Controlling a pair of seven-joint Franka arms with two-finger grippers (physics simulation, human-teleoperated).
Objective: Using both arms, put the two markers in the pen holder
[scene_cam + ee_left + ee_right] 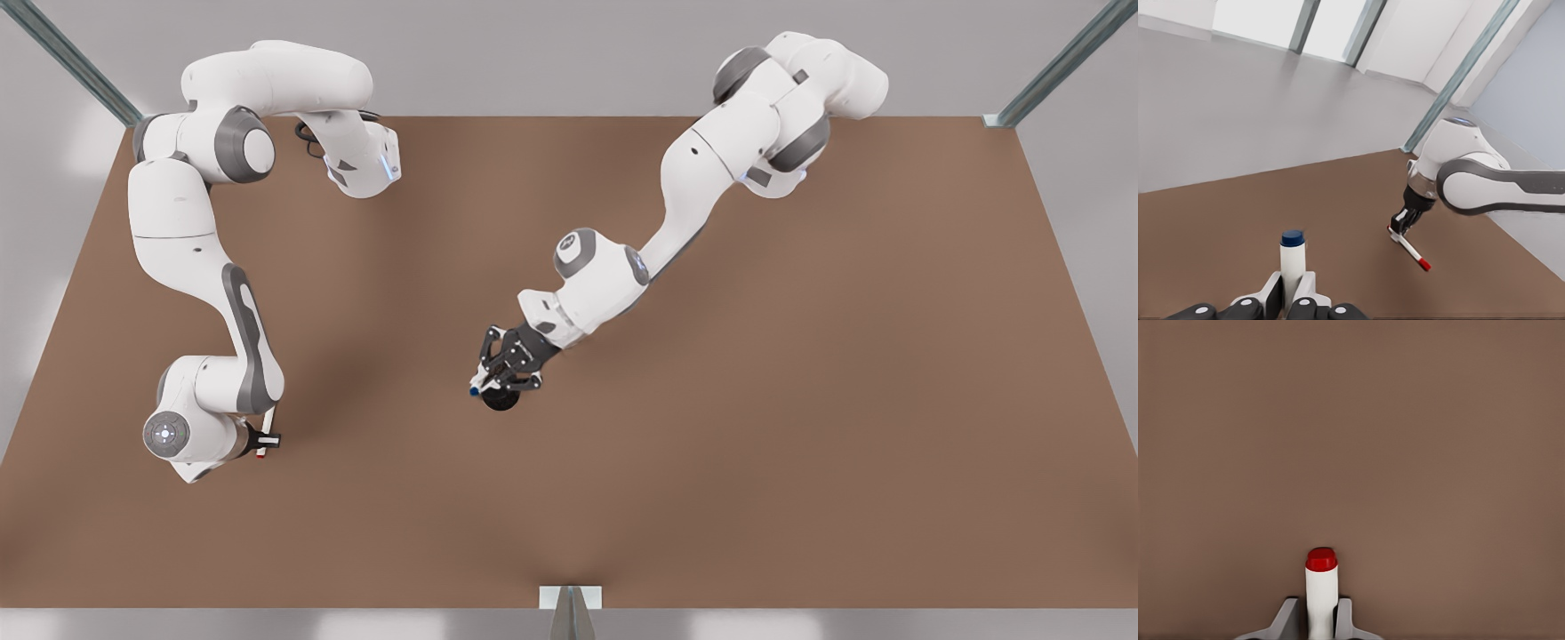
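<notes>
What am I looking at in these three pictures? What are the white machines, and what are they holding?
These are two white robot arms in a computer simulation, seen from above over a brown table. Each ends in a gripper. The other two pictures come from cameras on the arms' wrists. The left gripper, mid-table, is shut on the blue marker and sits over the black pen holder. The right gripper, at the front view's left, is shut on the red marker.

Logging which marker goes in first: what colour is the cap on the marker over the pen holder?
Dark blue, clearest in the left wrist view: blue-capped marker.
</notes>
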